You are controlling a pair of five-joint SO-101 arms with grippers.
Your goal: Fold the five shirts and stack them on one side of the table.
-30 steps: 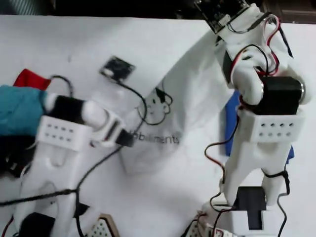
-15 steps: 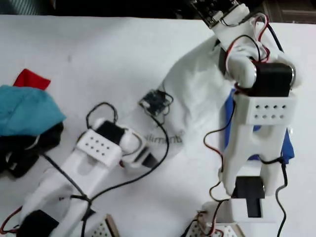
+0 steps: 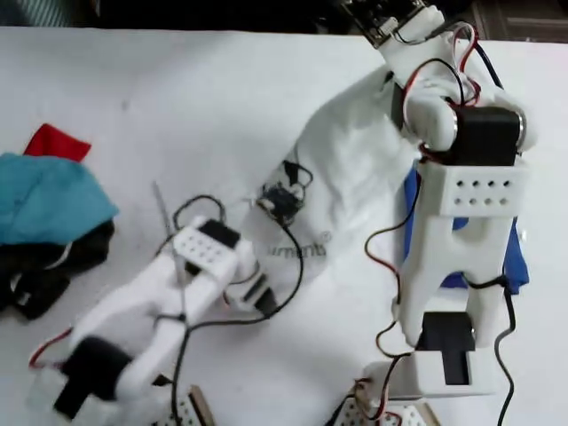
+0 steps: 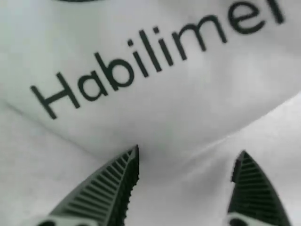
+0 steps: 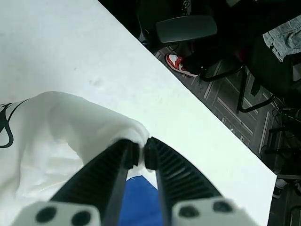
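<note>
across the middle of the white table [image 3: 177, 106] sprawls the white shirt [image 3: 355, 169], a far fold pinched tight by the right gripper [image 5: 140, 153]. a heap [image 3: 44, 200] of teal, red and black shirts sits at the left edge. a blue shirt [image 3: 515, 257] lies under the right arm. the left gripper [image 4: 188, 157], fingers spread, hangs at the white shirt's near edge.

left arm [image 3: 151, 311] angled low from the tabletop's near edge toward its middle, left gripper [image 4: 189, 153] spread apart; right arm [image 3: 466, 222] stretched to the far edge, right gripper [image 5: 142, 149] pinched onto the white shirt [image 5: 70, 122]
</note>
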